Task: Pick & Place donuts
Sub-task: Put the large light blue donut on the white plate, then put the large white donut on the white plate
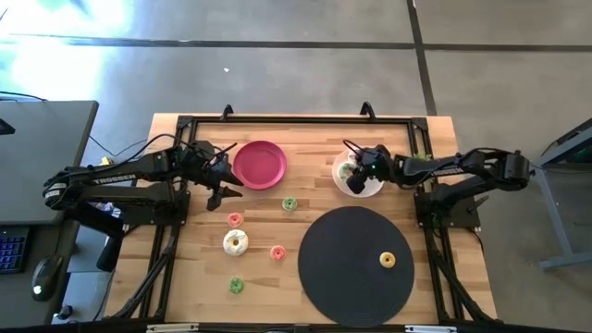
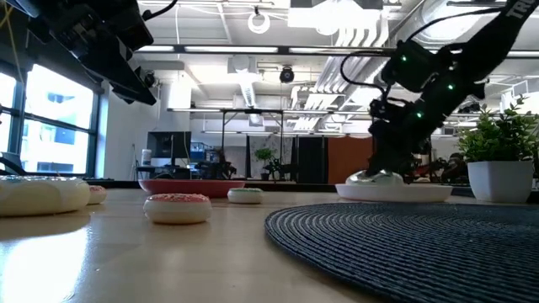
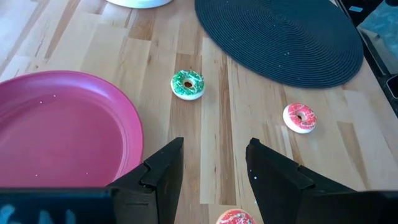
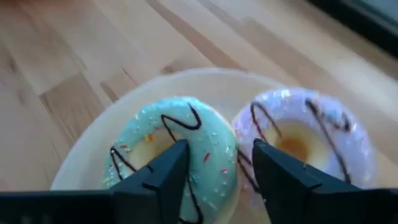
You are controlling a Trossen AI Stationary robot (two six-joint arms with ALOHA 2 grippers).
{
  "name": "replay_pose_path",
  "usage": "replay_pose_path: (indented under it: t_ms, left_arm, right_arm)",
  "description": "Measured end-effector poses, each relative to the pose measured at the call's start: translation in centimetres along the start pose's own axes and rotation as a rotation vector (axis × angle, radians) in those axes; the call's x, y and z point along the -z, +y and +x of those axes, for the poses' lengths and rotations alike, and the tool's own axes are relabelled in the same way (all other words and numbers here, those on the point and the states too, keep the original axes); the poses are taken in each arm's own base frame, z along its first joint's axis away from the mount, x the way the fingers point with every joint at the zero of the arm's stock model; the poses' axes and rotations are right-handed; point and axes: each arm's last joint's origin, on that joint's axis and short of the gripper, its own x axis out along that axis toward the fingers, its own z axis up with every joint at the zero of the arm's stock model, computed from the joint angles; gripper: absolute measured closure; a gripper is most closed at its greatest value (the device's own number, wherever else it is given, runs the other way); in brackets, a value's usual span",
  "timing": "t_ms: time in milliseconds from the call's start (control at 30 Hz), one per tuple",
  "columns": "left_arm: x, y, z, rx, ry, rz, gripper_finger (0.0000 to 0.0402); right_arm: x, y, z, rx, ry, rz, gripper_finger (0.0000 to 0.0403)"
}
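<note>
Hovering over the white plate (image 1: 370, 188) near the tabletop's far right edge, my right gripper (image 4: 214, 165) is parted and empty, its fingers straddling the mint-frosted donut (image 4: 171, 146), which lies beside a lilac-frosted donut (image 4: 305, 140). My left gripper (image 3: 214, 168) waits open beside the pink plate (image 3: 56, 130). My left arm's white lettering is unreadable.

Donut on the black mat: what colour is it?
Yellow; the donut sits alone on the black mat, shown best in the high view.
</note>
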Motion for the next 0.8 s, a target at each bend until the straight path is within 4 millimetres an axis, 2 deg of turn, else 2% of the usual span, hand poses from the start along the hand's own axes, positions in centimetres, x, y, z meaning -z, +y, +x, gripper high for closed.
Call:
replay_pose_path:
  t_ms: [167, 367, 567, 800]
  left_arm:
    - [0.0, 0.0, 0.1, 0.001, 0.002, -0.01, 0.0234]
    - [-0.1, -0.3, 0.4, 0.059, 0.008, 0.012, 0.0234]
    - [-0.1, -2.5, 2.9, 0.207, 0.078, 0.122, 0.0234]
    - [2.1, -6.0, 6.5, 0.256, 0.329, 0.247, 0.0234]
  right_arm:
    - [-2.9, 0.5, -0.8, 0.002, -0.006, -0.11, 0.0201]
    - [-6.4, 1.3, -2.0, -0.006, -0.011, -0.179, 0.0201]
    - [-9.7, 2.9, -3.5, -0.061, -0.121, -0.277, 0.0207]
    - [-11.2, 3.8, -4.5, -0.092, -0.178, -0.297, 0.0208]
